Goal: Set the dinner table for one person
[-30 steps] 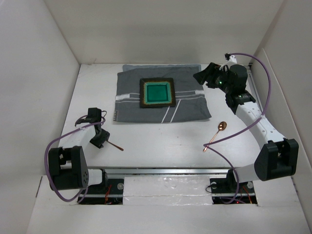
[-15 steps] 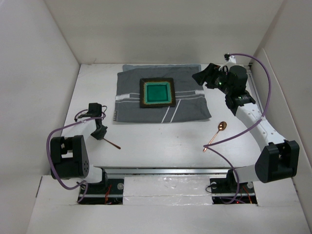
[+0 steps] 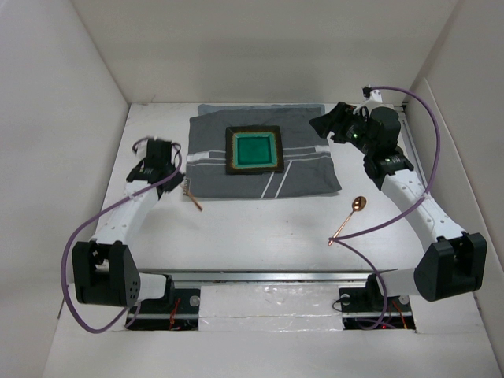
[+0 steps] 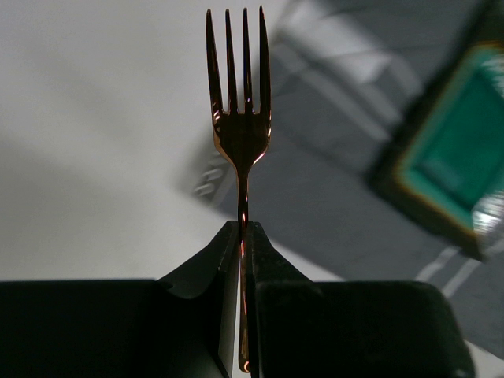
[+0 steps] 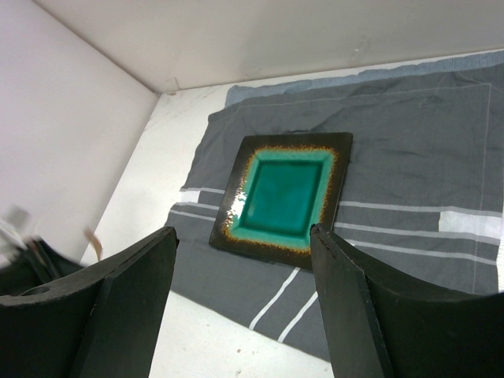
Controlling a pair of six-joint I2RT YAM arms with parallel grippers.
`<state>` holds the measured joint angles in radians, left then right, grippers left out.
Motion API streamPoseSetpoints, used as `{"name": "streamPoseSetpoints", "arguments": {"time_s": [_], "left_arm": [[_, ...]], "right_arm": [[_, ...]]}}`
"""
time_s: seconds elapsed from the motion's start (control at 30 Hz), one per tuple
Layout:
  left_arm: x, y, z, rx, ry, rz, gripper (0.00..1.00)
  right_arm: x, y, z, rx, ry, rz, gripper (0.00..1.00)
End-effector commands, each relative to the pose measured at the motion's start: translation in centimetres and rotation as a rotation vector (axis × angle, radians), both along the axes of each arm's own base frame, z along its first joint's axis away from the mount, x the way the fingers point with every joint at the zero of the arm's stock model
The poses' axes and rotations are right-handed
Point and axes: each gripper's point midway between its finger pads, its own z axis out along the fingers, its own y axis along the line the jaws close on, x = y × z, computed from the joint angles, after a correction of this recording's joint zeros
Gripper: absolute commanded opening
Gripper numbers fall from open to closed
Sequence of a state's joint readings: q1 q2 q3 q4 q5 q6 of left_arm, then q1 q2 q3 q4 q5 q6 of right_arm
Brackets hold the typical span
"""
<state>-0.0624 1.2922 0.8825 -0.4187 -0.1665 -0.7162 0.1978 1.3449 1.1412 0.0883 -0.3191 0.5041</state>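
Note:
My left gripper (image 3: 178, 178) is shut on a copper fork (image 3: 193, 198) and holds it by the handle over the dinner table (image 3: 260, 228), at the left edge of the grey striped mat (image 3: 307, 169). In the left wrist view the fork (image 4: 240, 134) stands between the shut fingers (image 4: 213, 260), tines pointing away over the mat's corner (image 4: 331, 181). A square teal plate with a dark rim (image 3: 253, 150) lies on the middle of the mat. My right gripper (image 3: 327, 124) is open and empty above the mat's right edge, and its view faces the plate (image 5: 287, 193).
A copper spoon (image 3: 350, 214) lies on the white tabletop, to the right of the mat's front corner. White wall panels (image 3: 71, 118) close in the left, back and right sides. Purple cables loop beside both arms.
My left arm has swung from the front left of the table up to the mat's left edge, carrying the fork. The right arm has stayed almost still.

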Motion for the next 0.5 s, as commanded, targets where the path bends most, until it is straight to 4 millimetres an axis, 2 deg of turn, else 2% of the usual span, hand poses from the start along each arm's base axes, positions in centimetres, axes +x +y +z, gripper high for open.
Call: {"name": "streamPoseSetpoints", "arguments": {"time_s": [0.0, 0.03, 0.07, 0.1, 0.13, 0.17, 0.2, 0.23, 0.27, 0.3, 0.37, 0.43, 0.47], "left_arm": [[7.7, -5.5, 10.1, 0.014, -0.301, -0.215, 0.00], [8.6, -6.2, 10.3, 0.039, -0.285, -0.242, 0.00], [9.7, -7.4, 9.0, 0.088, -0.237, -0.291, 0.00], [11.3, -8.0, 10.9, 0.115, -0.277, -0.318, 0.00], [12.1, -8.3, 11.0, 0.141, -0.272, -0.331, 0.00], [13.2, -8.6, 9.8, 0.175, -0.239, -0.382, 0.00], [14.5, -8.9, 11.1, 0.190, -0.268, -0.402, 0.00], [15.1, -8.8, 10.9, 0.211, -0.253, -0.409, 0.00], [16.1, -9.1, 9.5, 0.226, -0.216, -0.439, 0.00], [16.9, -9.4, 10.3, 0.252, -0.222, -0.488, 0.00], [18.1, -10.4, 8.9, 0.251, -0.191, -0.561, 0.00], [18.0, -10.9, 7.5, 0.252, -0.136, -0.633, 0.00], [18.3, -11.9, 6.5, 0.224, -0.123, -0.689, 0.00]], "right_arm": [[-0.5, 1.3, 1.8, 0.002, -0.066, 0.010, 0.73], [-0.5, 1.5, 1.7, -0.002, -0.065, 0.007, 0.73], [-0.7, 1.8, 1.4, -0.011, -0.049, 0.014, 0.73], [-1.3, 2.6, 1.7, -0.024, -0.059, 0.032, 0.73], [-1.4, 2.5, 1.6, -0.033, -0.058, 0.013, 0.73], [-1.9, 2.7, 1.1, -0.043, -0.049, 0.013, 0.73], [-2.8, 3.1, 1.7, -0.044, -0.067, 0.020, 0.73], [-3.1, 3.0, 1.7, -0.046, -0.071, 0.005, 0.73], [-3.6, 3.1, 1.1, -0.048, -0.064, 0.004, 0.73], [-4.0, 3.2, 0.9, -0.049, -0.063, 0.004, 0.73], [-4.6, 3.0, 0.7, -0.058, -0.064, -0.009, 0.73], [-5.0, 2.8, 0.1, -0.074, -0.056, -0.016, 0.73], [-5.0, 2.7, -0.2, -0.077, -0.051, -0.022, 0.73]]}}
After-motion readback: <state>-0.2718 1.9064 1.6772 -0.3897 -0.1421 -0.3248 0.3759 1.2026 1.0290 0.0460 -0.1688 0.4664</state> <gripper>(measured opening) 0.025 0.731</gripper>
